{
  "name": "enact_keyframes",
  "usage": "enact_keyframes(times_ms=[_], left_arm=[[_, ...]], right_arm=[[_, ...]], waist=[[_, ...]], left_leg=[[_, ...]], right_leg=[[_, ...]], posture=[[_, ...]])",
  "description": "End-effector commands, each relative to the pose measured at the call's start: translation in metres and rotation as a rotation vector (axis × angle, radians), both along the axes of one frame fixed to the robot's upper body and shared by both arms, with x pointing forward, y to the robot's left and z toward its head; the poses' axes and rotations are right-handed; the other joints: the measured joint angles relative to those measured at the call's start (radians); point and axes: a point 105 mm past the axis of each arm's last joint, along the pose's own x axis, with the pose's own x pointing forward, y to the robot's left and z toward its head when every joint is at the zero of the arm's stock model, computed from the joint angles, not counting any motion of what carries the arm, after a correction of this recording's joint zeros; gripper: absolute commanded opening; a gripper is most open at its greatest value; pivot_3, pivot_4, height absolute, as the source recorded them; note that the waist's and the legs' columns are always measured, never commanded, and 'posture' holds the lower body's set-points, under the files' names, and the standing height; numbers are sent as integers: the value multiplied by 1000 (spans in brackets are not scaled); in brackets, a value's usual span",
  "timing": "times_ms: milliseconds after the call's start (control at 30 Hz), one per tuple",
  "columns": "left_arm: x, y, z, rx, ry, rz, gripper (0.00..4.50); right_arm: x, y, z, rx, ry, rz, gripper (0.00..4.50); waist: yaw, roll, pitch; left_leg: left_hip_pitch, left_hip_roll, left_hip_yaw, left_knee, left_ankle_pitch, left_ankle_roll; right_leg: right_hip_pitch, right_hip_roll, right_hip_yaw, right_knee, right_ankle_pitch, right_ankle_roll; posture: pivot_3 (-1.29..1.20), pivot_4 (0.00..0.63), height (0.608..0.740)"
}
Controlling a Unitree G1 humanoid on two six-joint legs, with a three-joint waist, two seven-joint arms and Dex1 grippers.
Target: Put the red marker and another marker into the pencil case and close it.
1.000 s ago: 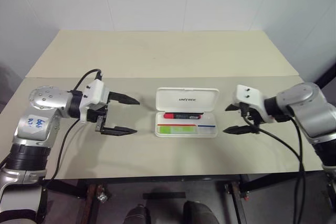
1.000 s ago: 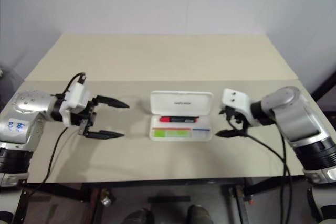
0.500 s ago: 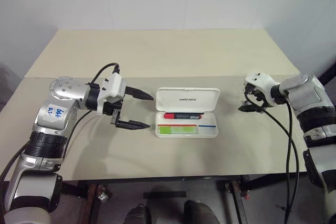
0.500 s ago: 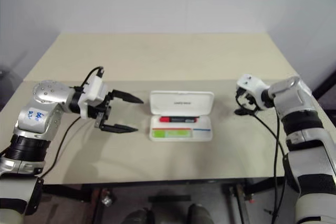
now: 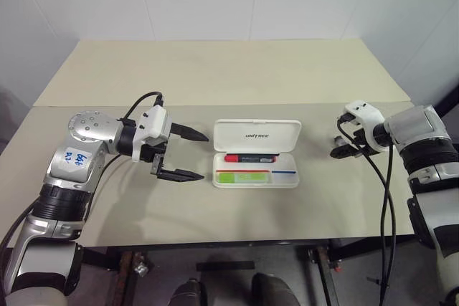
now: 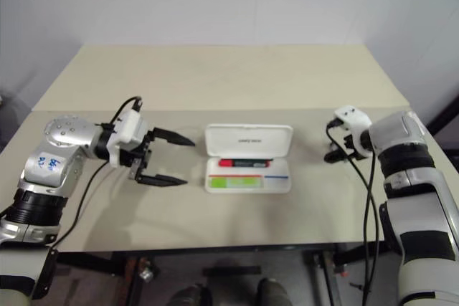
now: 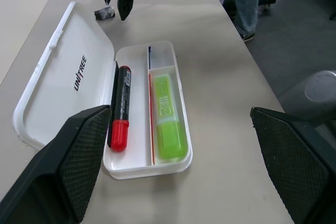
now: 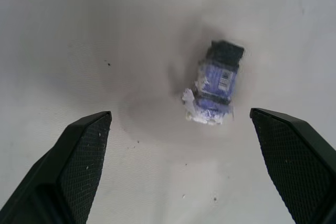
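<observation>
Case [image 5: 256,153] lies open mid-table [image 5: 215,77], red marker [image 7: 122,107] and green marker [image 7: 167,117] already in its tray, so the light, stiff lid at 12 o'clock wants a gentle far-edge push; both grippers, left [image 5: 181,154] and right [image 5: 338,150], spread their fingers wide, empty.

Readable lettering on the case lid

The open pencil case [image 7: 63,85] carries dark "unitree" lettering on its white lid; the print on the markers and the small blue object is too small to read.
</observation>
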Motion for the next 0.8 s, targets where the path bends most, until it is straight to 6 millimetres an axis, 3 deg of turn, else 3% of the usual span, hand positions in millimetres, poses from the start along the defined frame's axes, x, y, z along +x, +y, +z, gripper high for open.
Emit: enact_keyframes(times_ms=[33, 533, 633, 800], left_arm=[[-3, -1, 8, -14, -42, -12, 4500], [0, 0, 18, -35, -56, 23, 4500], [-1, 2, 21, -38, -58, 33, 4500], [-1, 5, 24, -44, -64, 49, 4500]], right_arm=[[5, -4, 11, 34, -46, -54, 4481], [25, 8, -2, 71, -100, -134, 4481], [21, 0, -10, 28, -78, -138, 3873], [17, -12, -14, 6, -72, -154, 2168]], waist=[[0, 0, 0], [-6, 0, 0], [-9, 0, 0], [-5, 0, 0]], left_leg=[[0, 0, 0, 0, 0, 0], [0, 0, 3, 0, 0, 0], [1, 0, 4, 1, 0, 0], [2, 0, 4, 2, 0, 1]], right_leg=[[0, 0, 0, 0, 0, 0], [-1, 1, 3, 0, 1, 2], [-1, 1, 5, 0, 1, 2], [-1, 0, 5, 0, 2, 2]], posture=[[0, 150, 740], [0, 150, 740], [0, 150, 740], [0, 150, 740]])
